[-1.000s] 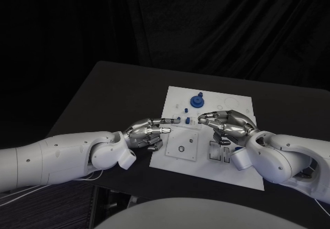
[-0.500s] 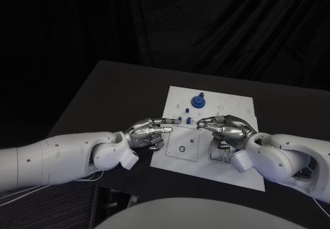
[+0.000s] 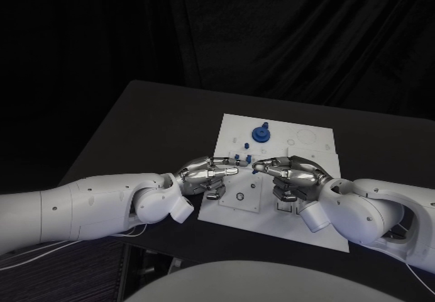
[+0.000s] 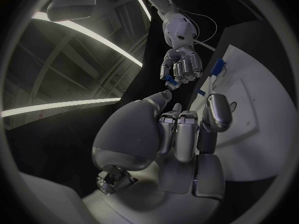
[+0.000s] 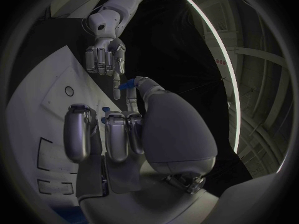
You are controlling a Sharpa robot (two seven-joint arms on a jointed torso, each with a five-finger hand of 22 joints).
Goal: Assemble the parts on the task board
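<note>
right hand [image 5: 118,129]: palm and curled fingers rise before the camera; thumb and a fingertip pinch a small blue part [image 5: 127,85]
left hand [image 5: 104,55]: facing it, fingers curled, one fingertip reaching toward the blue part, just beside it
board [image 5: 44,114]: white, under both hands, with a round hole and rectangular slots
blue piece [image 5: 105,110]: small, showing between the right hand's fingers

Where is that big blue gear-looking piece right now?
In the head view the blue gear piece stands on the far part of the white task board, beyond both hands, with small blue pegs between it and them.
</note>
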